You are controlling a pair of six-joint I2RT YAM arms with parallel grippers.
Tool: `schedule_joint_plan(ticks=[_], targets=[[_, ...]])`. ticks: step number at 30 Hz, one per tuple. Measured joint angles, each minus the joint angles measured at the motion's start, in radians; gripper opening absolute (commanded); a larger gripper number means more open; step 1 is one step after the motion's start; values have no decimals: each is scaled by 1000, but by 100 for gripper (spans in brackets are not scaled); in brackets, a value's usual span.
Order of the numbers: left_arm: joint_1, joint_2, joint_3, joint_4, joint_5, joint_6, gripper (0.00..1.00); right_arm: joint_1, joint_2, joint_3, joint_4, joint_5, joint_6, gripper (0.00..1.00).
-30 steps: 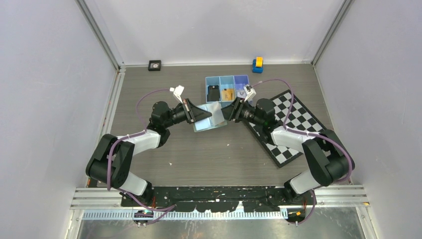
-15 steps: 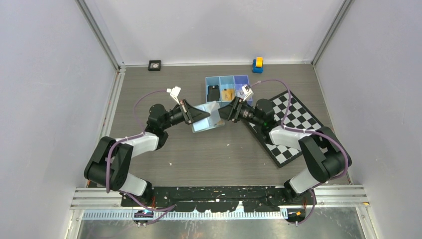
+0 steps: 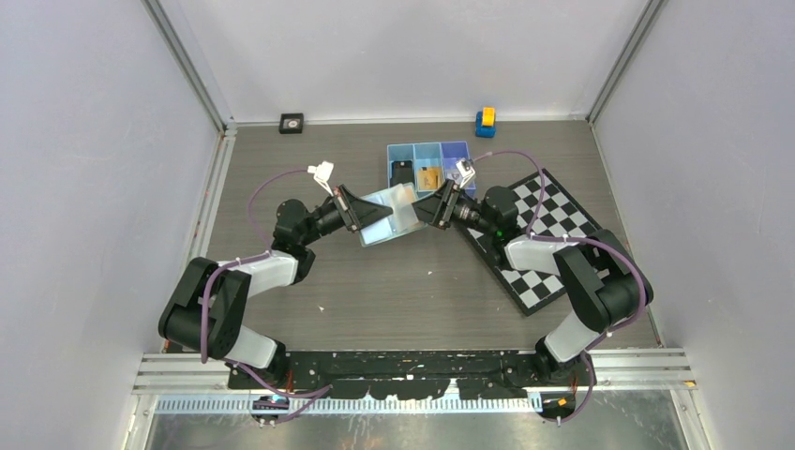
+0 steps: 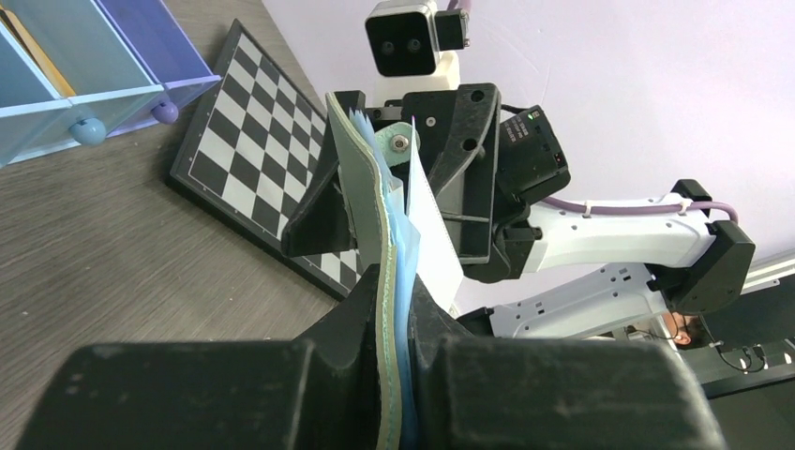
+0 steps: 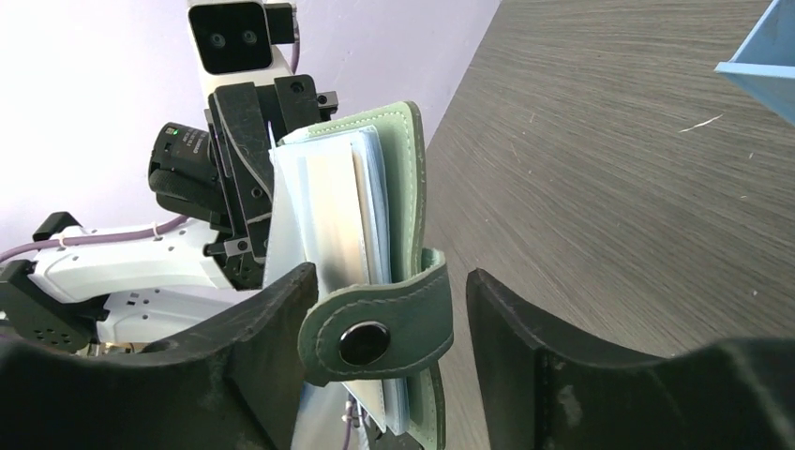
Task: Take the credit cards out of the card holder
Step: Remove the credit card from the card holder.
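My left gripper (image 3: 361, 214) is shut on the sage-green card holder (image 3: 386, 216) and holds it on edge above the table. In the left wrist view the fingers pinch its green cover and blue inner faces (image 4: 382, 234). My right gripper (image 3: 434, 208) is open, its jaws on either side of the holder's free end and snap tab (image 5: 375, 328), with a gap on the right side. A pale grey-white card (image 5: 323, 211) sits among the holder's leaves. A black card (image 3: 402, 174) and a gold-orange card (image 3: 429, 177) lie in the blue tray.
The blue three-compartment tray (image 3: 457, 151) stands just behind the grippers. A checkerboard (image 3: 548, 246) lies under the right arm. A yellow and blue block (image 3: 485, 122) and a small black square object (image 3: 292, 123) sit by the back wall.
The left gripper has raised and tilted the card holder toward the back. The right gripper has turned a little, and its jaws now straddle the holder's tab end.
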Motion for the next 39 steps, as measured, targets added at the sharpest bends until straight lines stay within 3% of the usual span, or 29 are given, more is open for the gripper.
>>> schedule_joint_plan(ticks=[8, 12, 15, 18, 23, 32, 39], targets=[[0, 0, -3, 18, -2, -3, 1, -1, 8, 0, 83, -31, 50, 22], [6, 0, -3, -40, -17, 10, 32, -2, 15, 0, 129, -51, 68, 7], [7, -7, -1, -105, -32, 35, 51, 3, 10, 0, 85, -45, 32, 1], [7, -36, 1, -211, -58, 73, 59, 22, -35, 0, -65, 2, -58, 1], [4, -72, 11, -302, -80, 115, 65, 127, -182, 45, -441, 211, -302, 1], [-7, -43, 37, -352, -80, 124, 77, 244, -224, 114, -698, 476, -515, 1], [-7, -32, 37, -377, -91, 134, 76, 366, -196, 188, -804, 671, -640, 0]])
